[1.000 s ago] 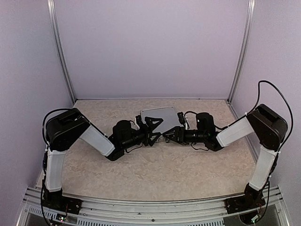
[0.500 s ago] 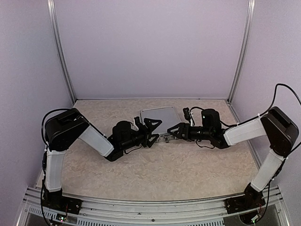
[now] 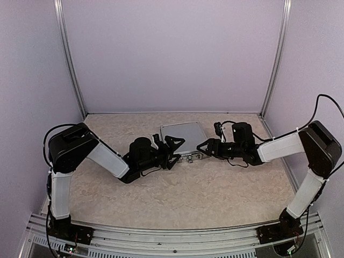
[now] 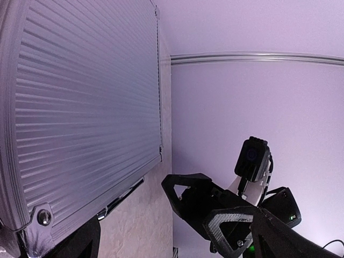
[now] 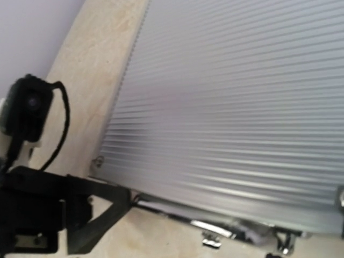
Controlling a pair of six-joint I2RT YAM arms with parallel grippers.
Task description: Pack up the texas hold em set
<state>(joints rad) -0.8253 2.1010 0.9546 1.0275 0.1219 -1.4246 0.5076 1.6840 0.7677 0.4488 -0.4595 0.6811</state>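
The texas hold em set is a silver ribbed case (image 3: pixel 181 134) lying closed on the table, so its contents are hidden. My left gripper (image 3: pixel 174 151) is open at the case's front left corner, with nothing between its fingers. In the left wrist view the ribbed lid (image 4: pixel 80 107) fills the left side and the handle (image 4: pixel 121 196) shows on the front edge. My right gripper (image 3: pixel 206 149) stands open just off the front right corner, apart from the case. The right wrist view shows the lid (image 5: pixel 231 107) and front latches (image 5: pixel 215 237); its own fingers are out of frame.
The beige table (image 3: pixel 177 188) is enclosed by lilac walls (image 3: pixel 172 54) with aluminium posts (image 3: pixel 70 59) at the back corners. A metal rail (image 3: pixel 172 242) runs along the near edge between the arm bases. The two grippers face each other closely in front of the case.
My right arm has drawn back to the right, off the case's front edge, and its elbow has swung outward. The left arm and the case have barely moved.
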